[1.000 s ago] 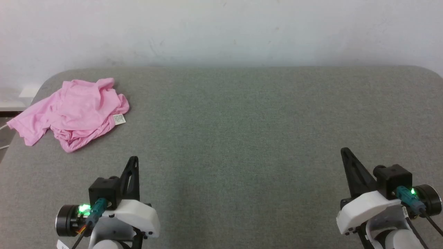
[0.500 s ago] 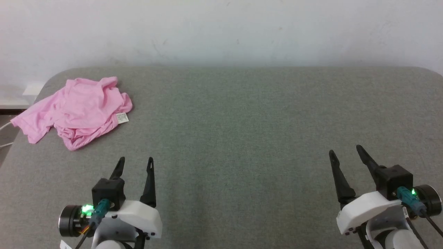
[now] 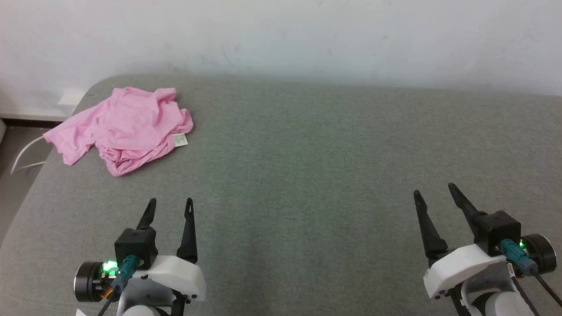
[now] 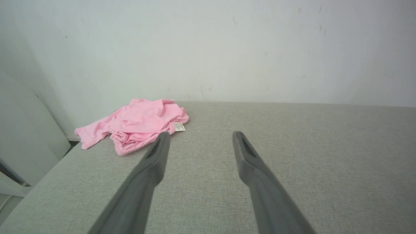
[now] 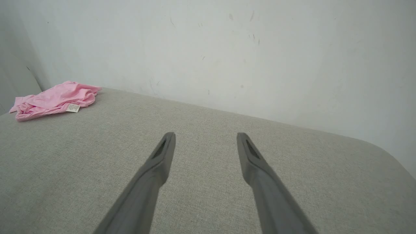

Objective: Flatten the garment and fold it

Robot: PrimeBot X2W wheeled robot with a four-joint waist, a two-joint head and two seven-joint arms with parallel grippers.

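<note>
The garment (image 3: 123,127) is a crumpled light pink heap at the far left corner of the grey fabric table (image 3: 316,166), with a small white label (image 3: 180,140) at its right edge. It also shows in the left wrist view as the garment (image 4: 136,122) and far off in the right wrist view as the garment (image 5: 53,99). My left gripper (image 3: 170,203) hovers open at the near left, well short of the cloth, with nothing between its fingers. My right gripper (image 3: 434,192) stands open at the near right, far from the cloth.
A white wall (image 3: 281,35) runs behind the table. The table's left edge drops to the floor, where a white cable (image 3: 24,153) lies. A pale panel (image 4: 22,136) stands to the left of the table.
Both grippers went from shut to open. I have turned left, so the table and the garment shifted right in the head view; the garment itself has not moved.
</note>
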